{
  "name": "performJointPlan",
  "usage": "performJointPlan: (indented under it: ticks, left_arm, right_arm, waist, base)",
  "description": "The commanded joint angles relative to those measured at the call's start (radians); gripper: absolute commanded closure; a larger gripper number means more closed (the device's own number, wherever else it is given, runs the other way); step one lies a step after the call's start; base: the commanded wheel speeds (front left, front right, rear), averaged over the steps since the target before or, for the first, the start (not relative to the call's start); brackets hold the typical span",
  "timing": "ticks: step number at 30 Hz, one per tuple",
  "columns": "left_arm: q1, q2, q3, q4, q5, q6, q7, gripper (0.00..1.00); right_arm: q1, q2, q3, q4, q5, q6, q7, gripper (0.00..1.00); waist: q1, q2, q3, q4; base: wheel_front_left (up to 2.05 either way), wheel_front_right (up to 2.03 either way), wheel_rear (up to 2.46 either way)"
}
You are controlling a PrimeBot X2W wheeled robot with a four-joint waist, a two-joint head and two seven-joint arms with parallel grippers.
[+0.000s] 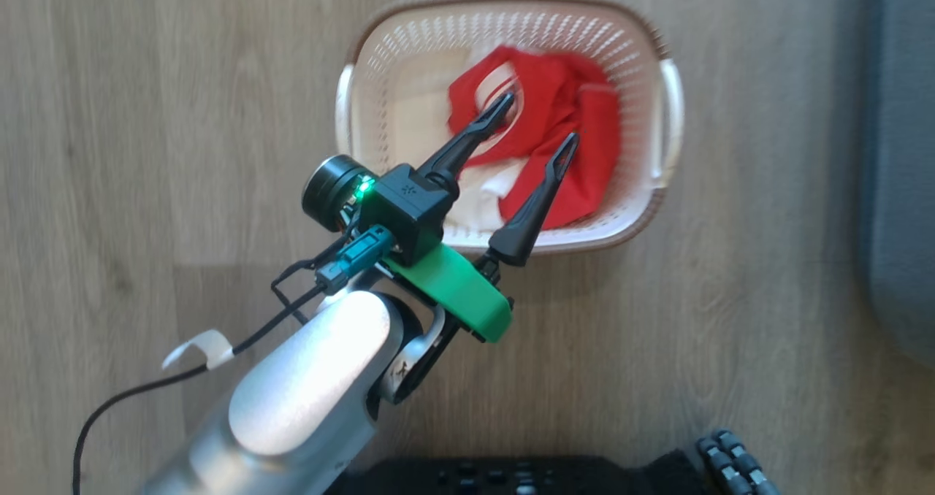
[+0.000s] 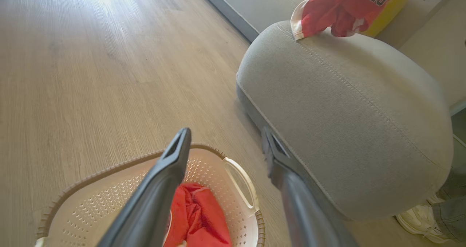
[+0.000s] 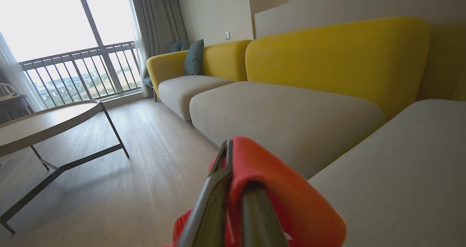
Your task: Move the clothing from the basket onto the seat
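The cream basket [image 1: 409, 50] stands on the wood floor with red clothing [image 1: 562, 101] and a bit of white fabric heaped in its right half. My left gripper [image 1: 537, 121] hovers over that heap, open, with nothing between its fingers. From the left wrist, the open left gripper [image 2: 224, 134] points past the basket [image 2: 109, 203] and its red clothing [image 2: 196, 218] toward the grey seat [image 2: 346, 123]. A red and white garment [image 2: 338, 10] hangs from my right gripper at the seat's far end. My right gripper [image 3: 236, 156] is shut on red fabric [image 3: 276, 181] draped over its fingers, beside a seat cushion [image 3: 400, 174].
The seat's edge [image 1: 898, 152] runs along the right of the head view. A round low table [image 3: 47, 119] on thin dark legs stands to the left, yellow sofa backs [image 3: 335, 54] behind. A person's pale shoe [image 2: 418, 218] rests by the seat's base.
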State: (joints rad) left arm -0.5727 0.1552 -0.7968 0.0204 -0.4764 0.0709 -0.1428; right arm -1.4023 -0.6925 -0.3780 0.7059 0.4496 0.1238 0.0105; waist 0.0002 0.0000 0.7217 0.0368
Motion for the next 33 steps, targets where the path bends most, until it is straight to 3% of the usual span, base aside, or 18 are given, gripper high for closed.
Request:
performJointPlan:
  ticks: [1, 6, 12, 13, 14, 15, 16, 27, 33]
  left_arm:
    - [-0.015, 0.003, 0.023, -0.031, 0.008, 0.002, -0.010, 0.00]
    - [-0.050, 0.005, 0.026, -0.033, 0.025, 0.005, -0.010, 0.00]
    - [-0.073, 0.008, 0.026, -0.030, 0.037, 0.014, -0.003, 0.00]
    - [-0.073, 0.012, 0.028, -0.028, 0.036, 0.015, -0.003, 0.00]
    - [-0.071, 0.016, 0.031, -0.026, 0.035, 0.016, -0.003, 0.00]
    - [-0.070, 0.020, 0.034, -0.025, 0.033, 0.018, -0.002, 0.00]
    - [-0.069, 0.025, 0.038, -0.024, 0.032, 0.021, -0.001, 0.00]
    - [-0.032, 0.057, 0.081, 0.008, -0.010, 0.033, -0.023, 0.00]
    - [0.058, 0.080, 0.129, 0.064, -0.068, 0.047, -0.065, 0.00]
  right_arm:
    - [-0.018, -0.037, -0.028, -0.012, -0.017, 0.007, 0.004, 1.00]
    - [-0.018, -0.076, -0.203, 0.141, -0.135, 0.007, -0.027, 1.00]
    - [0.055, -0.015, -0.293, 0.252, -0.214, 0.007, -0.113, 0.98]
    - [0.060, -0.003, -0.294, 0.259, -0.217, 0.007, -0.127, 0.88]
    - [0.063, 0.009, -0.294, 0.266, -0.220, 0.007, -0.138, 0.66]
    - [0.066, 0.019, -0.289, 0.270, -0.222, 0.007, -0.149, 0.50]
    - [0.068, 0.029, -0.281, 0.272, -0.222, 0.007, -0.158, 0.00]
    - [0.234, 0.073, -0.087, 0.243, -0.240, 0.007, -0.187, 0.00]
    - [0.451, 0.117, 0.013, 0.137, -0.139, 0.007, -0.230, 0.00]
  waist:
    - [-0.0002, 0.0000, 0.052, 0.042]
    - [-0.0002, 0.0000, 0.100, 0.044]
    - [-0.0002, 0.0000, 0.125, 0.014]
    - [-0.0002, 0.0000, 0.122, 0.007]
    - [-0.0002, 0.0000, 0.118, 0.000]
    - [-0.0002, 0.0000, 0.113, -0.007]
    - [-0.0002, 0.0000, 0.107, -0.014]
    - [-0.0002, 0.0000, -0.055, -0.098]
    - [-0.0002, 0.0000, -0.227, -0.143]
  base:
    - [0.00, 0.00, 0.00]
    - [0.00, 0.00, 0.00]
    - [0.00, 0.00, 0.00]
    - [0.00, 0.00, 0.00]
    - [0.00, 0.00, 0.00]
    - [0.00, 0.00, 0.00]
    - [0.00, 0.00, 0.00]
    - [0.00, 0.00, 0.00]
    - [0.00, 0.00, 0.00]
